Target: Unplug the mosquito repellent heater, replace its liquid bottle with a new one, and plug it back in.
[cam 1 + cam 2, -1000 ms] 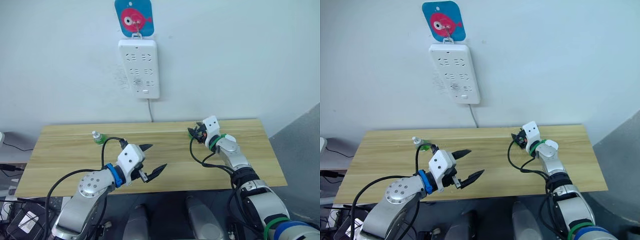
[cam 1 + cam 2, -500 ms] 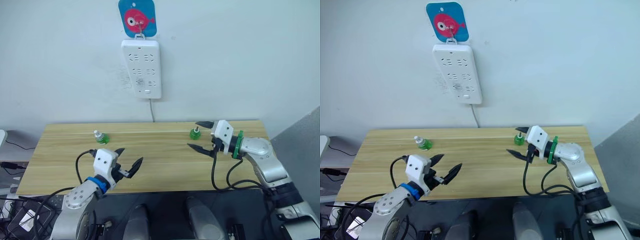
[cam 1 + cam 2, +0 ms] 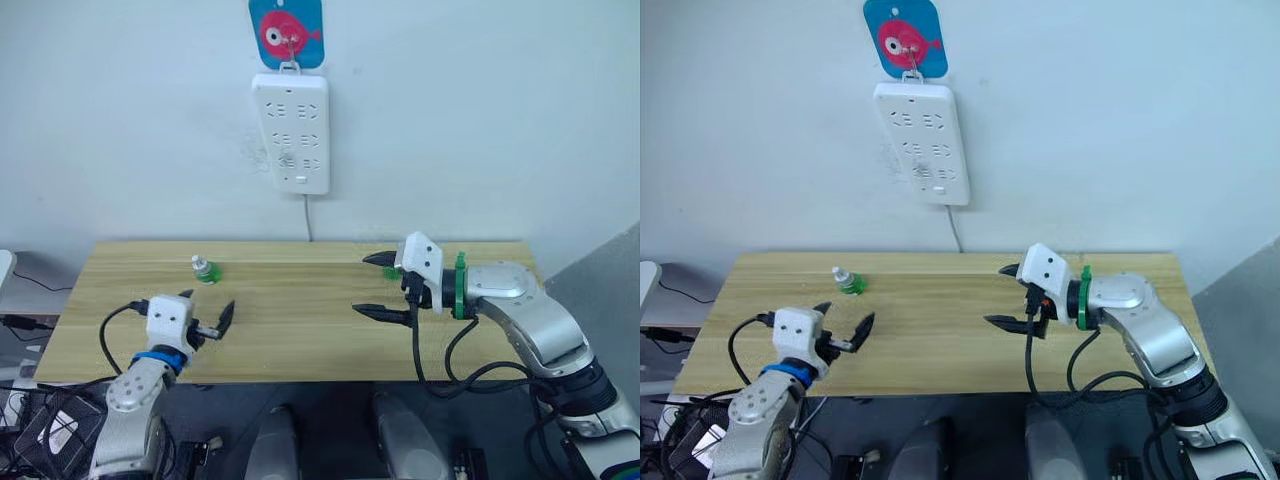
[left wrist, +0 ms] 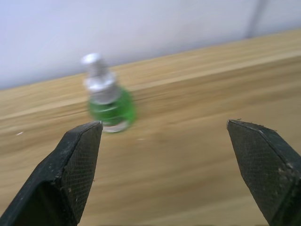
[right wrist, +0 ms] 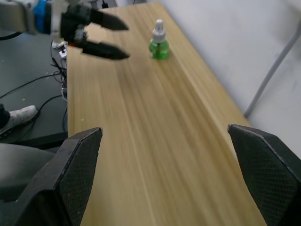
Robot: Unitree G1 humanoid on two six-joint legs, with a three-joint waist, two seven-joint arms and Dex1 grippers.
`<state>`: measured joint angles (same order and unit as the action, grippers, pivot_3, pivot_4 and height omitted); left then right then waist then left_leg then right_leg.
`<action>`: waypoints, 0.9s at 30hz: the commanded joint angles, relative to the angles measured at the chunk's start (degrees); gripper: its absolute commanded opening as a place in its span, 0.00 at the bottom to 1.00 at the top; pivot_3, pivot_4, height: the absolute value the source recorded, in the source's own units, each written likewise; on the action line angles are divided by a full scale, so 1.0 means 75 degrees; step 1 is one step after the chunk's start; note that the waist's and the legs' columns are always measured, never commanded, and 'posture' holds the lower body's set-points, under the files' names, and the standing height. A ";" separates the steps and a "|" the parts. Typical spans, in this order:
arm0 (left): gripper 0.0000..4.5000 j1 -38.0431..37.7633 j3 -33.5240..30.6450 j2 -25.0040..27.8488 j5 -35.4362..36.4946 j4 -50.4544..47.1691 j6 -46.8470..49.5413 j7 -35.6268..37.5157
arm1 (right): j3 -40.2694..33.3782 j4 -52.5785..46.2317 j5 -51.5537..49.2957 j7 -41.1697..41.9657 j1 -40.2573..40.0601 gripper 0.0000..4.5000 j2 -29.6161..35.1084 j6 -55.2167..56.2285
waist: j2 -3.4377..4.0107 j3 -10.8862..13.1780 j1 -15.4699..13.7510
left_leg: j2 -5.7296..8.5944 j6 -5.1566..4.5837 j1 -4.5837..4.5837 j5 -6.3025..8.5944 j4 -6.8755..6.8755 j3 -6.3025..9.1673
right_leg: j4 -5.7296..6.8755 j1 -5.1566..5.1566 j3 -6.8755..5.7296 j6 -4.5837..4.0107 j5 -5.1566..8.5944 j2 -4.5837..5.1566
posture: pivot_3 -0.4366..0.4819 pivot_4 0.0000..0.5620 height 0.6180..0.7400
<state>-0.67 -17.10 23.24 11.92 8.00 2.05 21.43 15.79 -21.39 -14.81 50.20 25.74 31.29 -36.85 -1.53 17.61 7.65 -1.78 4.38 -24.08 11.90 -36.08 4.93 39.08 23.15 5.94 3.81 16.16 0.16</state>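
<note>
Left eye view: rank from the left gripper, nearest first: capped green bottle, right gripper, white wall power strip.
1. Small translucent green bottle with pale cap, on the wooden table just beyond the left gripper.
2. Right gripper, across the table.
3. Long white power strip, on the wall.

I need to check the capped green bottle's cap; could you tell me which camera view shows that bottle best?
The left wrist view: the capped green bottle stands upright on the table, large between the open left pincer fingers, though slightly blurred. The right wrist view shows it small and far off, beyond the left pincer. Both eye views show it tiny, at the table's far left.
</note>
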 commanded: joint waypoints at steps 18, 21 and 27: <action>1.00 0.3109 -0.0019 0.0423 -0.0227 0.4618 -0.1546 0.0063 | -0.0176 -0.1706 -0.0864 -0.0850 0.0024 0.99 -0.0079 -0.1904 | -0.0008 0.0675 -0.0162 | 0.0005 0.0002 -0.0053 0.0001 0.0005 0.0019 | -0.0002 0.0039 -0.0026 -0.0010 -0.0012 0.0009 | 0.26 0.86 1.00; 1.00 0.3299 0.0042 0.0386 -0.0242 0.4860 -0.1736 0.0235 | -0.0208 -0.1766 -0.0946 -0.0878 -0.0019 0.99 -0.0038 -0.2011 | -0.0008 0.0710 -0.0162 | 0.0005 0.0003 -0.0053 0.0000 0.0004 0.0019 | -0.0001 0.0039 -0.0026 -0.0009 -0.0011 0.0009 | 0.26 0.86 1.00; 1.00 0.3827 0.0082 0.0483 -0.0330 0.5594 -0.2115 0.0205 | -0.0219 -0.1802 -0.1106 -0.0969 -0.0021 0.99 -0.0022 -0.2092 | -0.0009 0.0726 -0.0160 | 0.0005 0.0003 -0.0053 0.0000 0.0004 0.0017 | -0.0003 0.0041 -0.0024 0.0023 0.0007 0.0008 | 0.26 0.86 1.00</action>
<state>28.27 -16.46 25.95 9.99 48.83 -12.53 23.15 14.80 -32.40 -21.68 43.25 25.86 31.04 -52.63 -1.60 23.05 6.45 -1.75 4.41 -24.48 11.90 -36.05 5.05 39.04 23.46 5.77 3.99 16.22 0.22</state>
